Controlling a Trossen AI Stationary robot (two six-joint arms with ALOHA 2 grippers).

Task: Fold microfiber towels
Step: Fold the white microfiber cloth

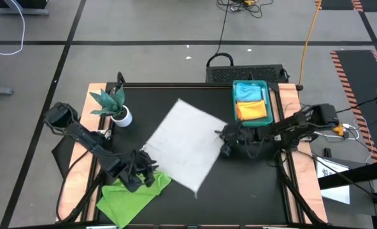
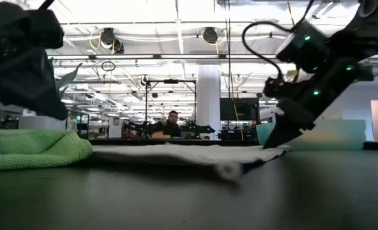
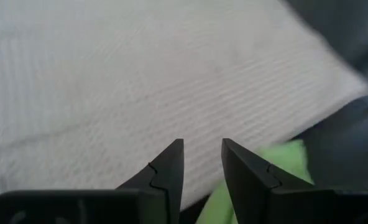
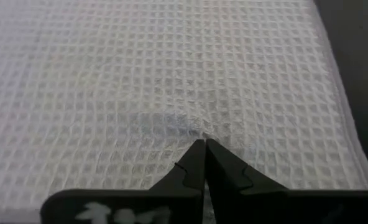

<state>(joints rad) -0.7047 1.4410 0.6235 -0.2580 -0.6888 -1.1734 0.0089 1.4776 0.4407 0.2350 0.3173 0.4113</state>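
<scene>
Right wrist view puts the right gripper (image 4: pixel 204 144) down on the white-grey towel (image 4: pixel 171 81), its fingers (image 4: pixel 187 171) clenched together with a small pucker of waffle weave gathered at their tips, so they pinch the cloth close to one of its edges. The left wrist view shows the left gripper (image 3: pixel 202 146) with a gap between its fingers (image 3: pixel 168 171), grasping nothing, poised over the same towel (image 3: pixel 140 81) near its border, a strip of lime green towel (image 3: pixel 271 162) showing just past the tips. The high view sets the white-grey towel (image 1: pixel 183 143) spread flat and turned like a diamond in the middle of the table (image 1: pixel 258 184), the right gripper (image 1: pixel 225 140) at its corner toward the right edge and the left gripper (image 1: pixel 145 166) at its corner toward the front-left. The lime green towel (image 1: pixel 130 194) lies rumpled at the front-left corner, partly under the left arm. A teal tray (image 1: pixel 251 84) near the back-right corner holds a pale blue towel (image 1: pixel 249 94) and an orange towel (image 1: pixel 252 111); a small plant (image 1: pixel 112 102) stands near the back-left corner. Only the low view shows the white-grey towel (image 2: pixel 176 153) lying low with a fold at its near edge, the green towel (image 2: pixel 36 148) heaped beside it, and a person (image 2: pixel 172 124) in the room behind.
</scene>
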